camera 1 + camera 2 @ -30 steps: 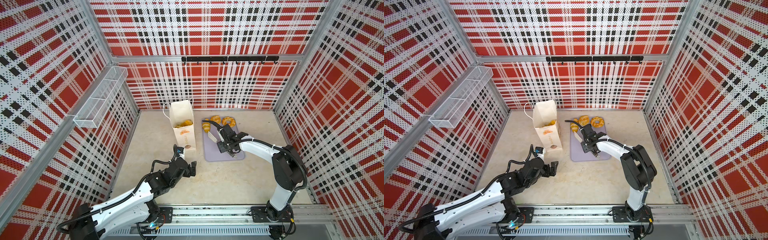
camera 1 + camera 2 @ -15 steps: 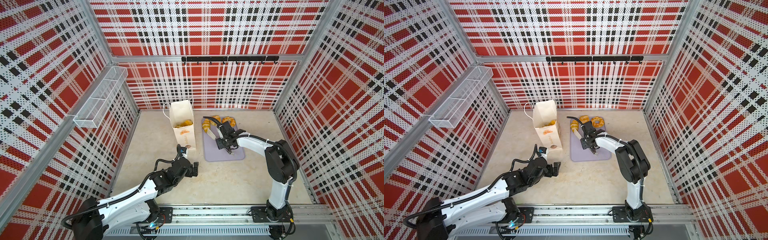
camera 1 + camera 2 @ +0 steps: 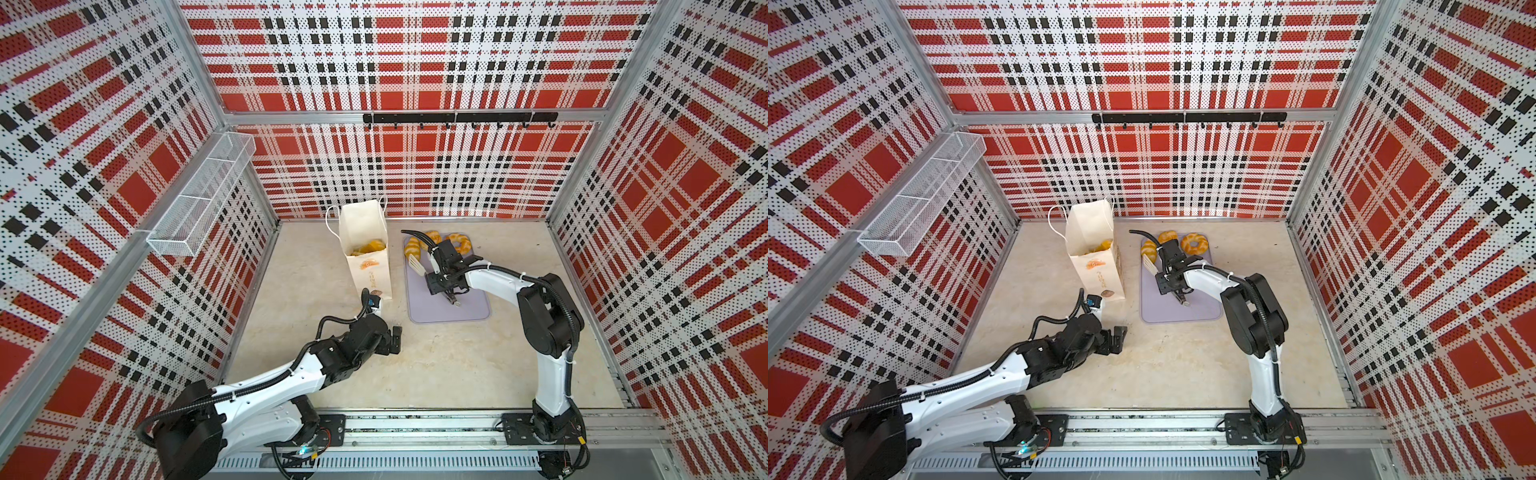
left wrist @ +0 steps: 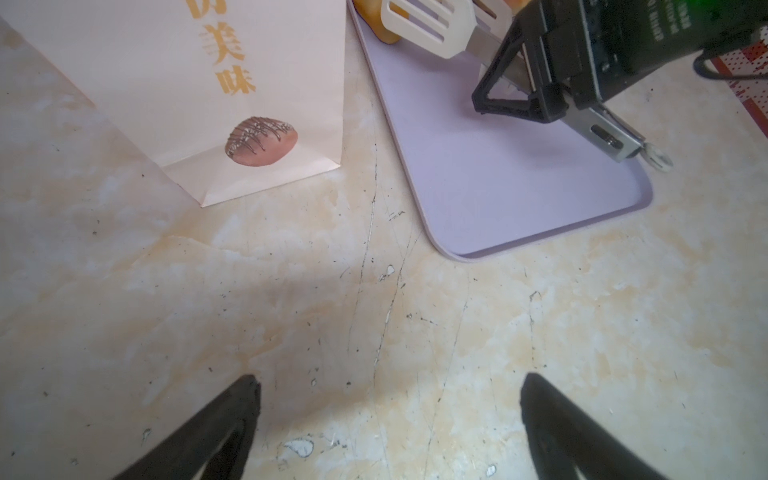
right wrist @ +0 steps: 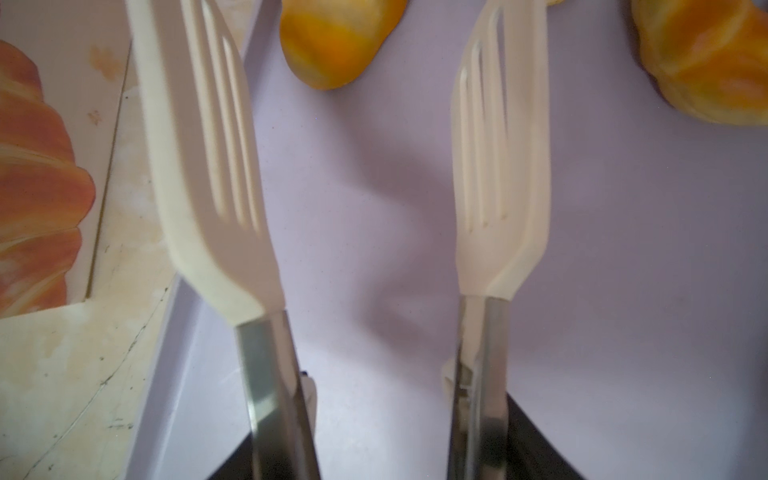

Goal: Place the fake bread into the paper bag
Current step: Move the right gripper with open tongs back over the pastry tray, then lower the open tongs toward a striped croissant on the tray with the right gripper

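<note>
Judging from the glossy moulded skin, you were dealing with fake bread [image 3: 459,243] that was probably light, a little springy and slick, likelier to squirt out of a hard pinch than to break. Three pieces lay at the far end of the lilac tray [image 3: 457,307]. More showed inside the open mouth of the paper bag [image 3: 370,272], which stood upright on the worktop [image 3: 457,365] just beside the tray. Your right end effector [image 3: 437,279] was clamped on the steel arms of a pair of tongs [image 5: 208,166], whose cream slotted heads stood apart and empty over bare tray, short of the nearest croissant [image 5: 336,41]. That piece was best taken across its thick middle, one head on each flank, not by a tapered tip where the heads could slide off; a gentle squeeze looked enough. The ring-shaped one [image 3: 1194,243] would probably sit better gripped across its whole width. Your left end effector [image 3: 392,340] hung wide apart and empty above the worktop near the bag's front bottom corner, touching nothing. The bag looked thin, tall and easy to tip, so you had reason to keep the tongs off its rim.
</note>
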